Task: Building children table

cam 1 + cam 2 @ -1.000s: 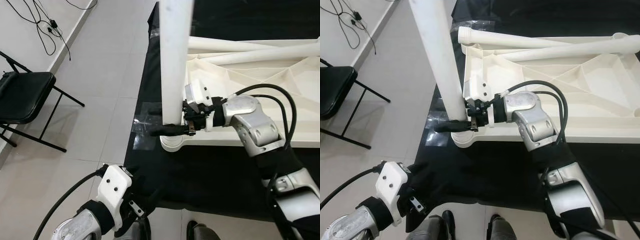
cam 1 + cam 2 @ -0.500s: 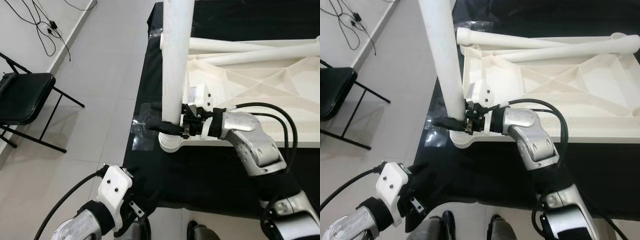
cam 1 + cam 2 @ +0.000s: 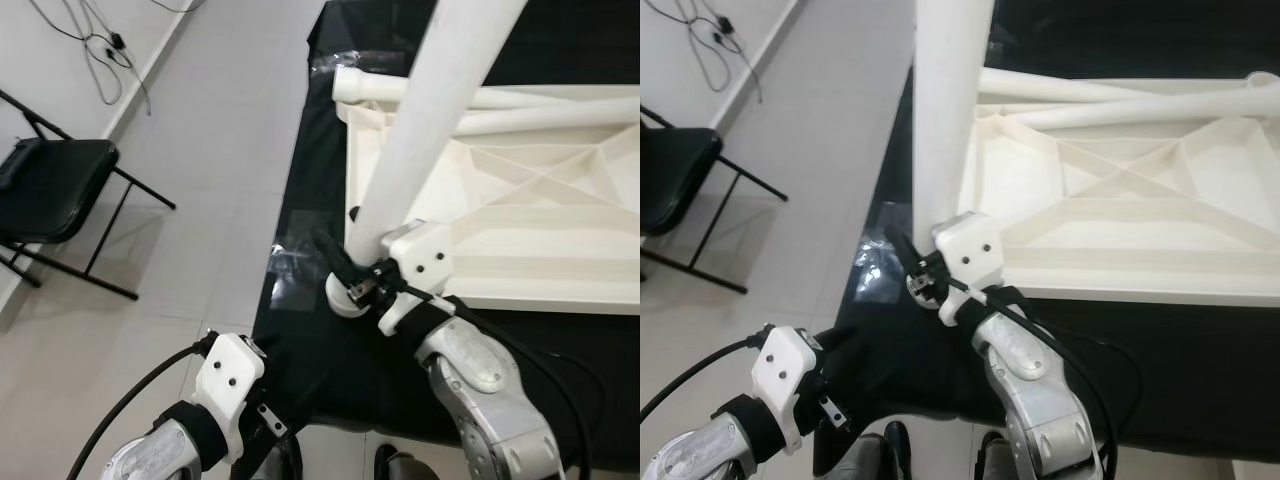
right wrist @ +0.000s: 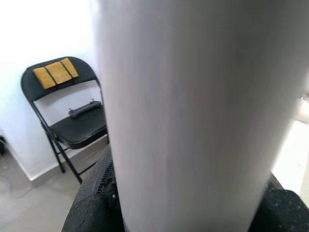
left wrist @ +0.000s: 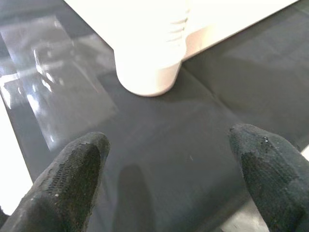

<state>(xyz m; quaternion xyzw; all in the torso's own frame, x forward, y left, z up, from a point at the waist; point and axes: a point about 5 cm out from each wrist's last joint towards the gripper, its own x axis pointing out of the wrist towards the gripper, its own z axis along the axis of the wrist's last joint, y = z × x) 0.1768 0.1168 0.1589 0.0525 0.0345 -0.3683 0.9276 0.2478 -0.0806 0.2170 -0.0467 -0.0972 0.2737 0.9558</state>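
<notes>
Since a second ago the right arm has swung round from the side of the upright table leg to its near side, so the right pincer now grips the leg low down from the robot's side, and the head camera has shifted with it. Its black fingers close on the white tube just above the corner socket of the upturned tabletop, which lies on a black cloth over a work table. Two more legs lie loose across the far rim of the top. The left pincer hovers with its fingers spread above the cloth, near the socket and a clear plastic sheet. As I judge it, the main risk is the leg going in askew: it is a long, smooth, rigid plastic tube held only near its base, so it could lean, jam its threads, or slip through the textured fingers. The tabletop is light moulded plastic with ribbed bracing underneath, and might skid on the cloth under a twist. A black folding chair stands well apart.
</notes>
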